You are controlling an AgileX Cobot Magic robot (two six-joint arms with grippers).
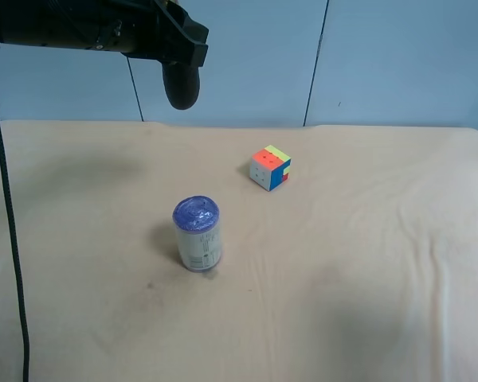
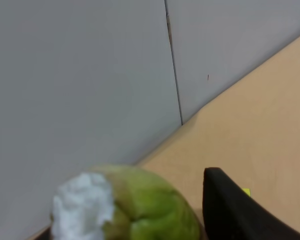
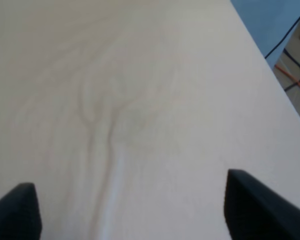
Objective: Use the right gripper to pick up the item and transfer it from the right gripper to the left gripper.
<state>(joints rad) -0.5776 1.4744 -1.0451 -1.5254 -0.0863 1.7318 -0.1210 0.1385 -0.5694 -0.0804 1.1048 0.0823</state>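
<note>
The eggplant (image 1: 182, 86), dark and glossy, hangs down from the left gripper (image 1: 178, 49) on the all-black arm, high above the table's back left. In the left wrist view its greenish stem end (image 2: 145, 210) with a white tip fills the space between the jaws of the left gripper (image 2: 135, 225); one black finger (image 2: 235, 210) shows beside it. The right gripper (image 3: 135, 215) is open and empty over bare beige table; both its black fingertips (image 3: 257, 210) show in the right wrist view. The right arm is out of the exterior high view.
A purple-lidded can (image 1: 197, 234) stands upright mid-table. A multicoloured puzzle cube (image 1: 270, 168) lies behind it to the view's right. A black cable (image 1: 8, 239) hangs down at the view's left. The beige table (image 1: 366, 263) ends at a grey-blue wall. Cables lie on the floor (image 3: 292, 75) past the table edge.
</note>
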